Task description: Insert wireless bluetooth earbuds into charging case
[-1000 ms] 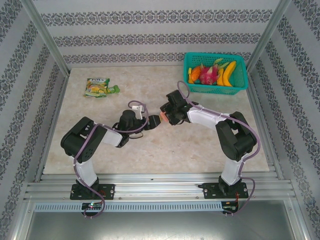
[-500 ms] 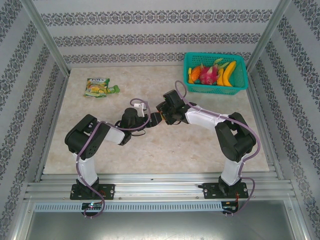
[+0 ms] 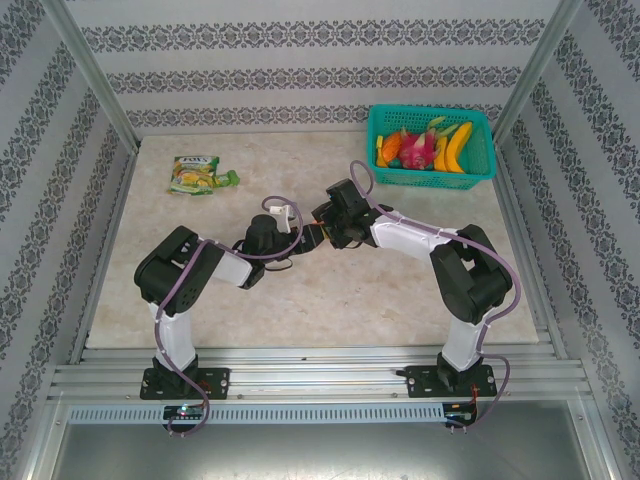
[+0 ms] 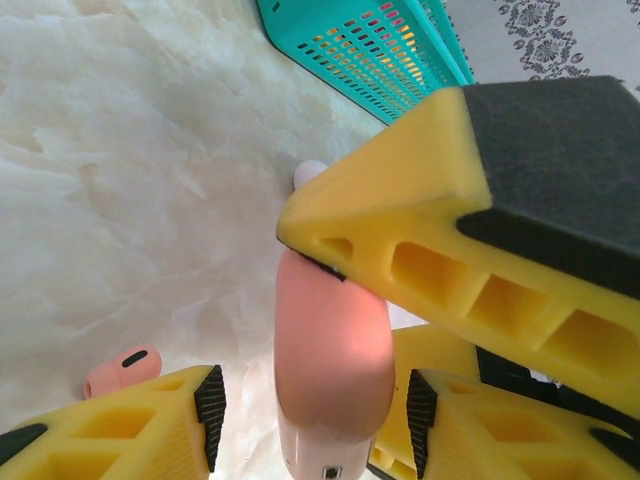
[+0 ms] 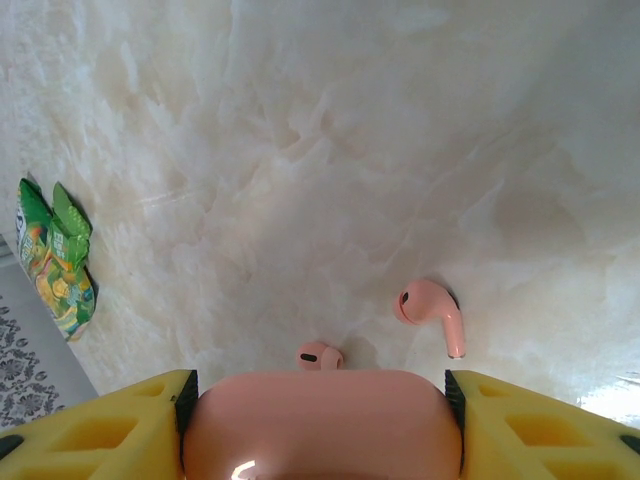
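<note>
A pale pink charging case (image 5: 318,425) sits squeezed between the pads of my right gripper (image 5: 318,410), which is shut on it. In the left wrist view the same case (image 4: 330,360) stands upright between the fingers of my left gripper (image 4: 315,420). That gripper is open, with a gap on each side of the case. Both grippers meet at the table's middle, left gripper (image 3: 298,244) (image 3: 320,236) and right gripper. Two pink earbuds (image 5: 430,305) (image 5: 318,356) lie on the marble just beyond the case. One pink earbud (image 4: 122,368) shows beside my left finger.
A teal basket (image 3: 480,170) of toy fruit stands at the back right, its wall (image 4: 370,50) close behind the grippers. A green snack packet (image 3: 198,175) lies at the back left. A small white rounded thing (image 4: 308,172) peeks out behind the right finger.
My right gripper has shifted a little left and away with the pink case. The left arm has pushed rightward, bringing its fingers around the case.
</note>
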Robot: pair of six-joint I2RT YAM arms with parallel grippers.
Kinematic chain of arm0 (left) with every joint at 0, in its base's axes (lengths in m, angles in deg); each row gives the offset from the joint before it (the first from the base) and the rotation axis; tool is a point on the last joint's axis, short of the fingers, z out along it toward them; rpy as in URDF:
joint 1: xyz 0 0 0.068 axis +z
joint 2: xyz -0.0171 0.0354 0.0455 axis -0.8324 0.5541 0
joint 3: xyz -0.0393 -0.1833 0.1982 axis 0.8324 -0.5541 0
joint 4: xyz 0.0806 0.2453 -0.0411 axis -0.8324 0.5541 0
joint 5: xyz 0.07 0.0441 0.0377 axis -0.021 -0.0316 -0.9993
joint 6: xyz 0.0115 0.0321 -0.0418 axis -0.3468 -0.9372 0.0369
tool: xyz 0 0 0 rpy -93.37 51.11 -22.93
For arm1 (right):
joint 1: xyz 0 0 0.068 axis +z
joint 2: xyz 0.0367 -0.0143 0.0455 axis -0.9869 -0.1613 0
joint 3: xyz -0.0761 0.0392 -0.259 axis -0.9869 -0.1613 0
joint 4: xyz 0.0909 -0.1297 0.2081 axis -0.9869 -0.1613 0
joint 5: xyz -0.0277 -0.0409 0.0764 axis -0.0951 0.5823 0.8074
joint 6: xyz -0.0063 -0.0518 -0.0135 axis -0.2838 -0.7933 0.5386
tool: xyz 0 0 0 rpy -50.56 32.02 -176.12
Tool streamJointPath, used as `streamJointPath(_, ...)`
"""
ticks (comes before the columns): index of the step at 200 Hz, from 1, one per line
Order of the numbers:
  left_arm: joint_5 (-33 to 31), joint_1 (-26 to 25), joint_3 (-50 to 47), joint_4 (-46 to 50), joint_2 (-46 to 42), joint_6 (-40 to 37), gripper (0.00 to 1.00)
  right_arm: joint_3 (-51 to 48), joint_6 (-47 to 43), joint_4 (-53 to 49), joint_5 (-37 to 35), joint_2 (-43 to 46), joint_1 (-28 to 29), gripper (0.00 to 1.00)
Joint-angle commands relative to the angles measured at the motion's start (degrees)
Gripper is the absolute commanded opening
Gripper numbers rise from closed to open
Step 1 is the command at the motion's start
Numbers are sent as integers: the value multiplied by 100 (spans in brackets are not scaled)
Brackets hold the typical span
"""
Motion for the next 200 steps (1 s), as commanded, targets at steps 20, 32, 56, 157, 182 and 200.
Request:
streamJointPath(20, -46, -69, 164, -326, 92, 3, 44, 13, 86, 152, 28, 199, 76, 54)
streamJointPath(32, -46, -67, 176, -328, 91, 3, 42, 4, 93, 165, 24, 190, 75, 54)
streamJointPath(56, -62, -70, 178, -326, 88, 11, 36, -23, 108, 214, 37, 181, 70, 54)
streamJointPath(157, 219, -50, 246, 294, -353, -224, 13, -182, -753, -24, -61, 1006, -452, 71)
streamJointPath(182, 512, -23, 388, 946, -691, -565, 11, -608, -1685, -76, 88, 1580, -705, 73)
streamJointPath(200, 780, 36, 479, 1498, -985, -859, 12, -1077, -2603, 73, 146, 2024, -850, 74)
